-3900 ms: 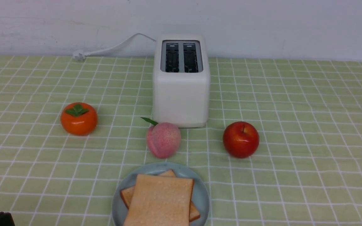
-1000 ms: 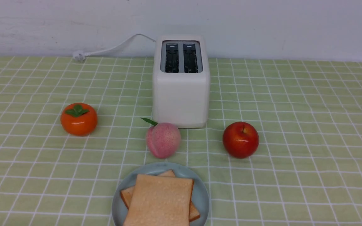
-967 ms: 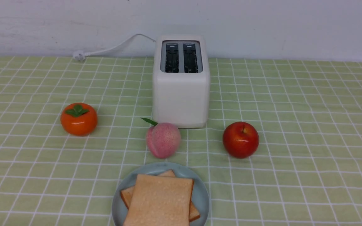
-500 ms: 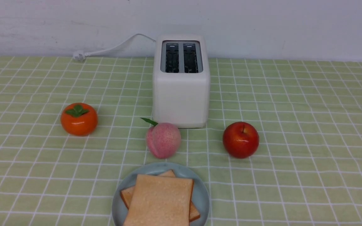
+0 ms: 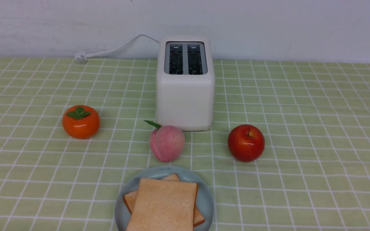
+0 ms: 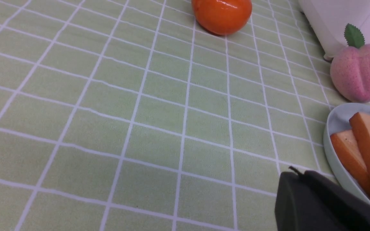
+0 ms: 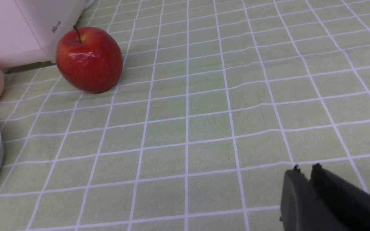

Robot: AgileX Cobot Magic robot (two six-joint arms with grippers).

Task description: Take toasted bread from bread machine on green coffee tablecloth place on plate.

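Note:
Two slices of toasted bread (image 5: pixel 164 203) lie stacked on the pale blue-grey plate (image 5: pixel 207 196) at the near middle of the green coffee tablecloth (image 5: pixel 300 128). The white bread machine (image 5: pixel 185 96) stands behind, both slots dark and empty. The bread (image 6: pixel 369 147) and plate (image 6: pixel 332 128) also show in the left wrist view. My left gripper (image 6: pixel 297 173) is shut and empty, low beside the plate's rim. My right gripper (image 7: pixel 304 168) is shut and empty over bare cloth. Neither gripper shows in the front view.
An orange persimmon (image 5: pixel 80 121) sits at the left, a pink peach (image 5: pixel 167 142) just in front of the bread machine, and a red apple (image 5: pixel 246 142) at the right. The white power cord (image 5: pixel 114 49) runs along the back wall.
A dark piece of the left arm at the bottom left corner 3.9 s ago has left the front view. Nothing else has moved.

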